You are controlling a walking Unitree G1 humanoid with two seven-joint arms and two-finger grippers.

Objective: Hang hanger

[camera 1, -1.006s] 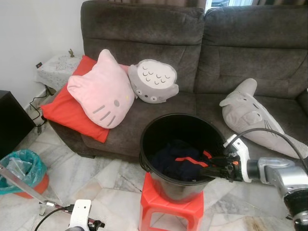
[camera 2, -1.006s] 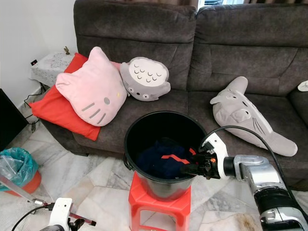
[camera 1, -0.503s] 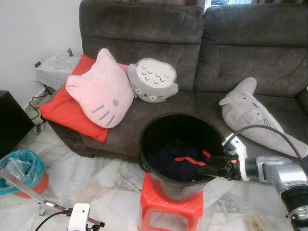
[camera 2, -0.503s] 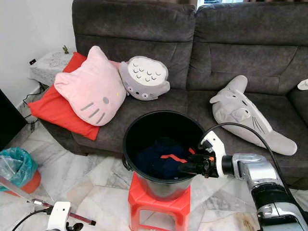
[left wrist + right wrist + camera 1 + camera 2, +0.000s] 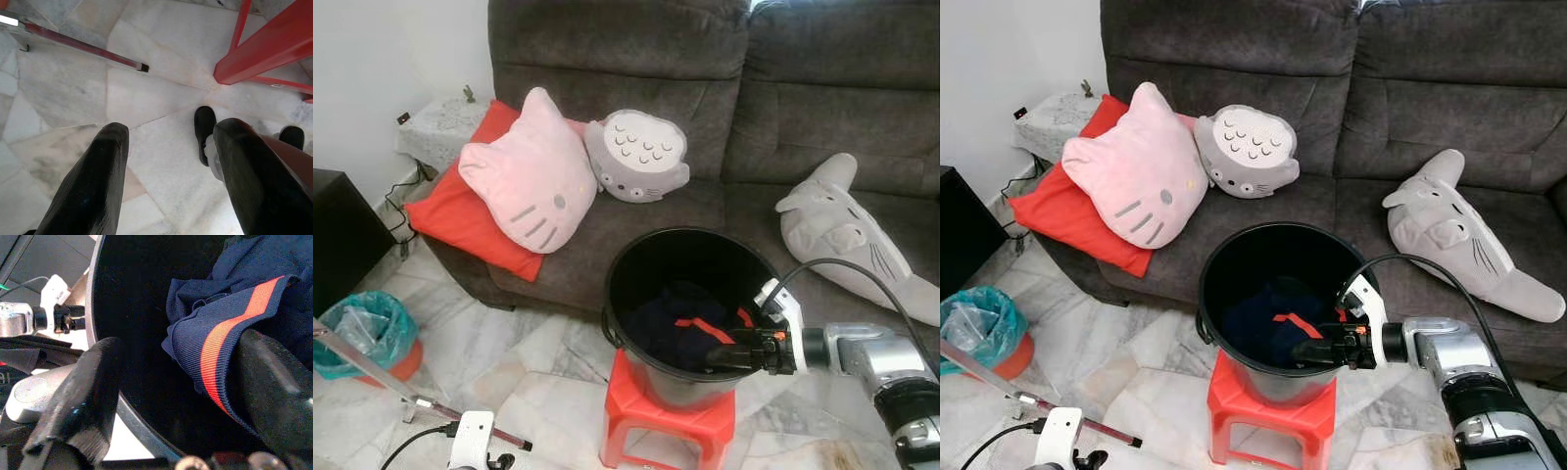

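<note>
A black bucket (image 5: 690,232) stands on a red stool (image 5: 666,428) in front of the sofa. Inside it lies a navy garment (image 5: 677,315) with an orange stripe (image 5: 230,328). My right gripper (image 5: 710,358) reaches in low over the bucket's near rim, open. In the right wrist view the striped cloth lies against one finger (image 5: 274,387) and the rim runs between the two fingers. My left gripper (image 5: 168,142) hangs open over the marble floor beside the stool's leg, with nothing in it. I cannot make out a hanger.
A grey sofa (image 5: 607,59) holds a pink cat cushion (image 5: 529,181), a red cushion (image 5: 460,215), a grey owl cushion (image 5: 636,157) and a long grey plush (image 5: 842,225). A bin with a green bag (image 5: 362,333), a black cabinet (image 5: 337,245) and a metal bar (image 5: 372,367) stand at the left.
The camera has shifted slightly. My right gripper has reached a little further left over the bucket's near rim. The left arm still hangs low.
</note>
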